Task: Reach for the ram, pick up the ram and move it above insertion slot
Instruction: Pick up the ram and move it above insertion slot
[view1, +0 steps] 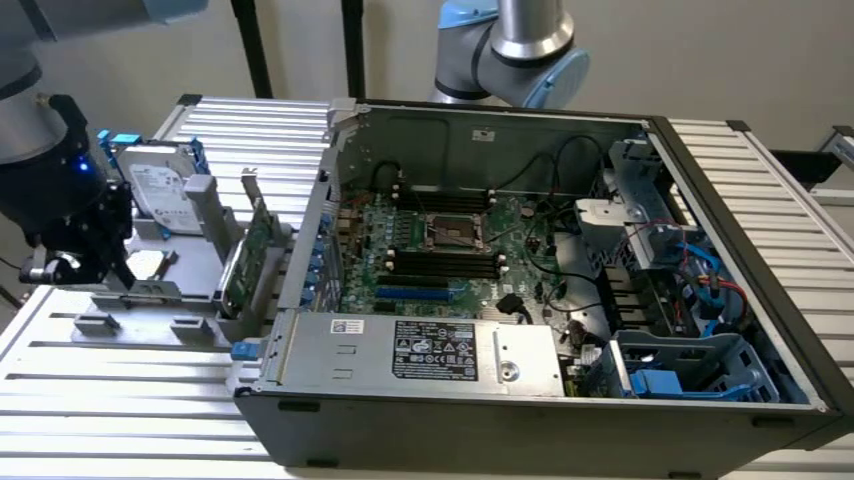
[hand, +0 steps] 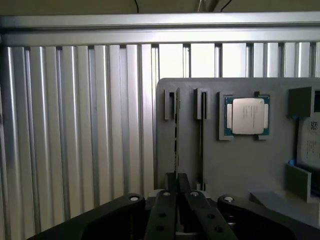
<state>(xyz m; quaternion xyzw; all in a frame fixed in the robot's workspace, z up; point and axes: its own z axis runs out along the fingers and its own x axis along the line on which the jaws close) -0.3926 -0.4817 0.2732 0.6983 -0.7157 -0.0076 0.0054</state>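
Note:
The ram (hand: 175, 135) is a thin green stick held on edge in my gripper, lifted above its slotted holder on the grey fixture plate (hand: 225, 165). My gripper (hand: 177, 176) sits at the ram's near end, and its black fingers (hand: 167, 197) are closed to a narrow gap with the ram's edge running in between them. The ram still lines up with its holder clips. In the exterior view, my gripper (view1: 83, 268) hangs low over the fixture at the far left. The motherboard's dark ram slots (view1: 447, 265) lie inside the open computer case (view1: 534, 420).
A second thin stick (hand: 201, 145) stands in the neighbouring holder, with a processor chip (hand: 246, 116) beside it. On the fixture, a hard drive with blue rails (view1: 158, 190) and a taller green card (view1: 251, 255) stand between my gripper and the case. A ribbed aluminium table (view1: 120, 400) surrounds everything.

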